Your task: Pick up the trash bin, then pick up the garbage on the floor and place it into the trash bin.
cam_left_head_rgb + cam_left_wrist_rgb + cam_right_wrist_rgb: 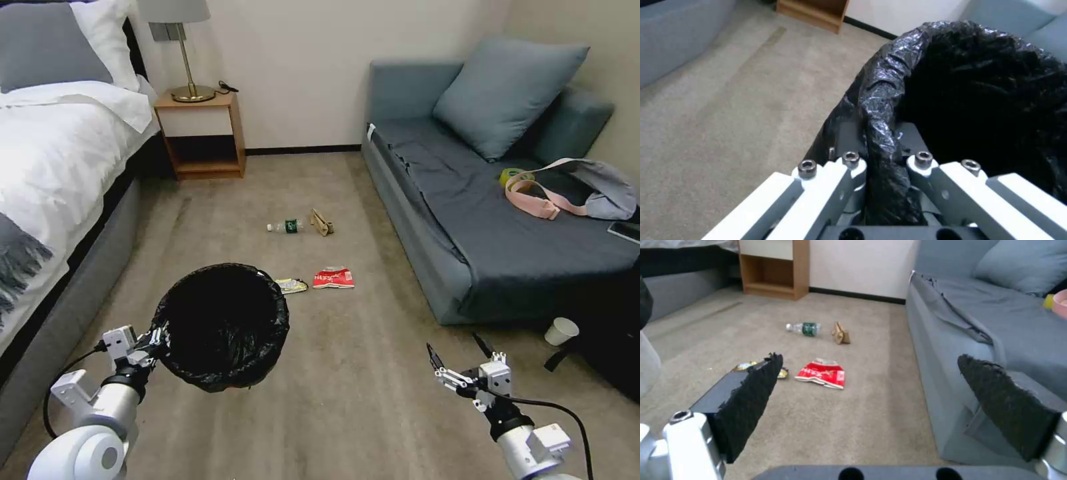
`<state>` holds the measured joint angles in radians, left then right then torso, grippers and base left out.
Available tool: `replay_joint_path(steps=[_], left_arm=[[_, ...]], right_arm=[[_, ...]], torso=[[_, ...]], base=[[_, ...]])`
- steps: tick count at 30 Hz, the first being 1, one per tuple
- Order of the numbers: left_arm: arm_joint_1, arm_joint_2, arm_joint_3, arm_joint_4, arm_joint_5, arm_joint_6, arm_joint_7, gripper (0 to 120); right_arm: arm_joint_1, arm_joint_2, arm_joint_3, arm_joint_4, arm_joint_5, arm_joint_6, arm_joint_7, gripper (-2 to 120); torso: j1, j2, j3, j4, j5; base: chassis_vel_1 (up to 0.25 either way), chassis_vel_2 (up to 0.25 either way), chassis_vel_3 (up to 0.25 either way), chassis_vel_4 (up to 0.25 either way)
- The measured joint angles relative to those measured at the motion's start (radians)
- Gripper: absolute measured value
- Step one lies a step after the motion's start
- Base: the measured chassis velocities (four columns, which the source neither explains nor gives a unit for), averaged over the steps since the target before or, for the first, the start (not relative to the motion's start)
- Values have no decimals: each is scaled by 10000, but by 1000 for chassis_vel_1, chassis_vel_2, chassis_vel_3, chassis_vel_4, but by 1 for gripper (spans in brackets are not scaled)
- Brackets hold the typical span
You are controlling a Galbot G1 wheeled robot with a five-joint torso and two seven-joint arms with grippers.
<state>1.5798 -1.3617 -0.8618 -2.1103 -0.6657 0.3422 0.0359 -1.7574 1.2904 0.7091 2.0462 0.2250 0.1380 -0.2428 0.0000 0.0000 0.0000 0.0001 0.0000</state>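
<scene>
My left gripper (880, 160) clamped the trash bin (223, 327) by its bagged rim, held above the carpet. My right gripper (871, 396) hung wide open. Ahead lay the red-and-white wrapper (821, 374): light, crinkly, probably slippery, so I'd pinch a raised edge.

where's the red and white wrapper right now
In the head view the red-and-white snack wrapper lies flat on the carpet mid-floor, just right of the yellow-silver wrapper, nearer the robot than the bottle and the cardboard piece.
</scene>
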Motion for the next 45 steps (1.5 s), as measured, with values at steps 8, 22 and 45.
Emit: replay_joint_path(steps=[8, 22, 45], left_arm=[[52, -30, -3, -31, -18, 0, -7, 5], [20, -14, -10, -19, -63, -10, 4, 5], [-102, 33, -42, 77, -92, -10, 10, 5]], right_arm=[[-4, -1, 18, -10, -2, 0, -22, 100], [-10, 8, 42, -50, -34, 15, -38, 100], [94, -8, -12, -153, 9, 15, -95, 100]], torso=[[0, 0, 0, -1, 0], [0, 0, 0, -1, 0], [0, 0, 0, -1, 0]], base=[[0, 0, 0, 0], [0, 0, 0, 0], [0, 0, 0, 0]])
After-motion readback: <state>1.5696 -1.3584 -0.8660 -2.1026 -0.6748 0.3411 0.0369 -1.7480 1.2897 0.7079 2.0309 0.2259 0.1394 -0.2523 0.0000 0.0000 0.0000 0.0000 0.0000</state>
